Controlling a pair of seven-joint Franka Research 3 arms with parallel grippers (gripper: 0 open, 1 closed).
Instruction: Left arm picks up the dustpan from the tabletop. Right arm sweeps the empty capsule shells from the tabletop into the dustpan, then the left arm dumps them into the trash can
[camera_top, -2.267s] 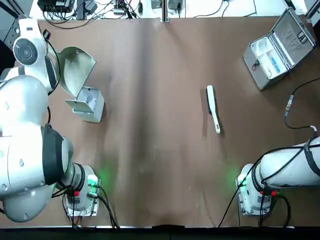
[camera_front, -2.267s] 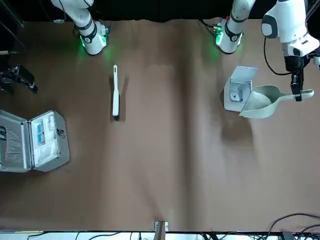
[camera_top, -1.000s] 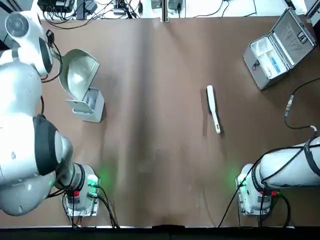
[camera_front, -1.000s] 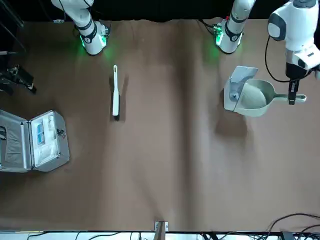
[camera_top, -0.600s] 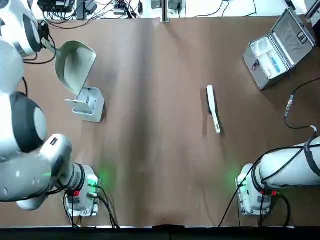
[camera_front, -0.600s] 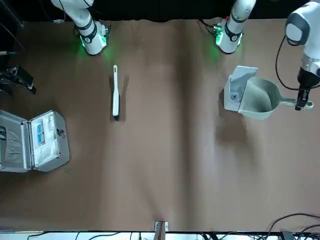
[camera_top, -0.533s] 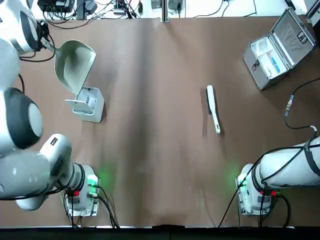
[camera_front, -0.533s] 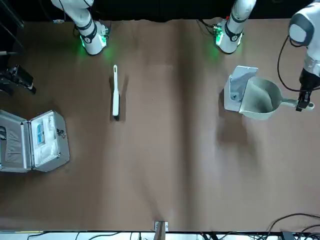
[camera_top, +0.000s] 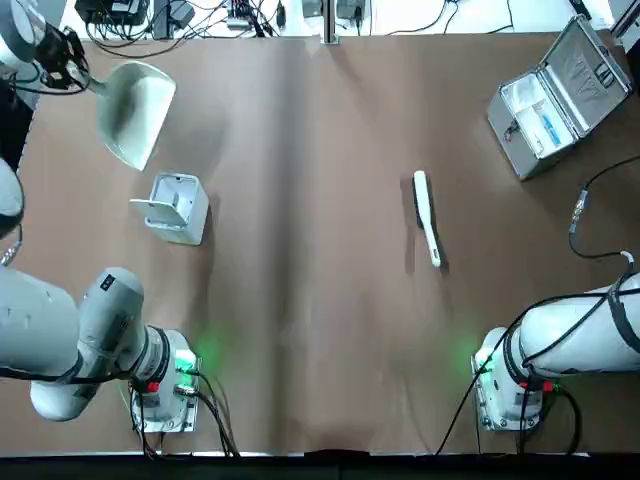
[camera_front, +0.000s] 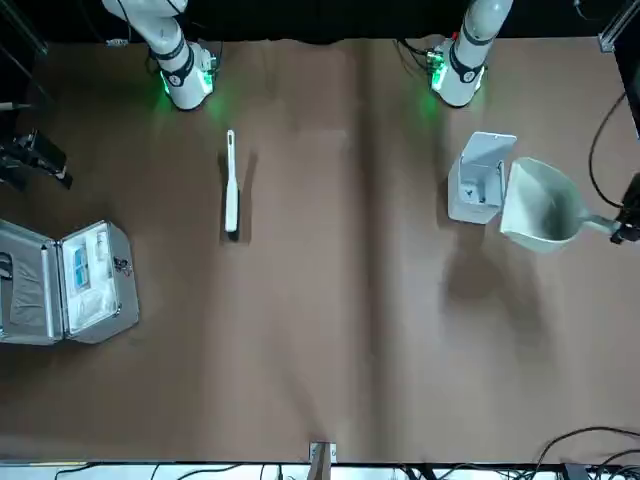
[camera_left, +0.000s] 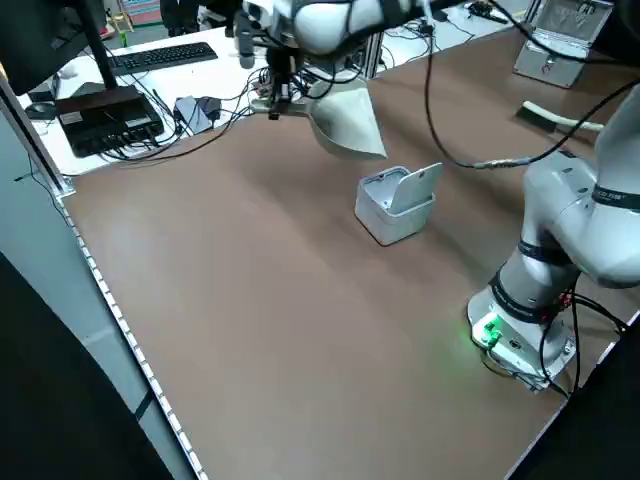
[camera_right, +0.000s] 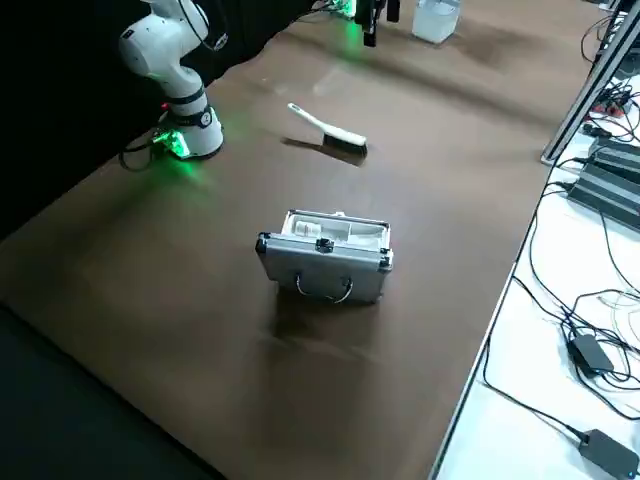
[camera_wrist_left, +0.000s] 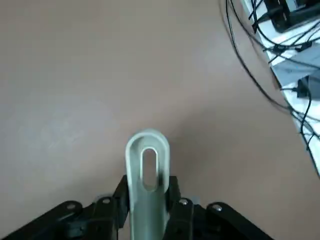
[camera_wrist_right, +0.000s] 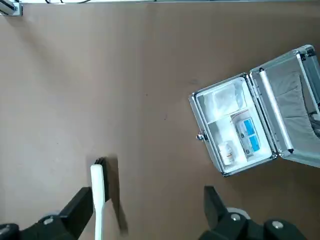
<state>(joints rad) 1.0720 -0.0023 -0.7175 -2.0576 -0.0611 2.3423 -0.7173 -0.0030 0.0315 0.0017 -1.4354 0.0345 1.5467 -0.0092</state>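
My left gripper (camera_wrist_left: 146, 200) is shut on the thin handle of the cream dustpan (camera_top: 135, 112), holding it in the air near the table's far left corner. The scoop (camera_front: 540, 215) hangs tilted, just beyond the white trash can (camera_top: 172, 207) and apart from it. The trash can (camera_front: 478, 177) stands with its lid up. My right gripper (camera_wrist_right: 147, 212) is open and empty, high over the right half of the table. No empty capsule shells show in any view.
A white brush (camera_top: 426, 215) lies on the table's right half. An open silver case (camera_top: 560, 95) sits at the far right corner. Cables and equipment (camera_left: 110, 105) lie past the far edge. The arm bases (camera_top: 165, 385) glow green at the near edge.
The left arm has drawn the dustpan back from over the trash can toward the far left corner, turning and tilting it. The right arm has stayed still.
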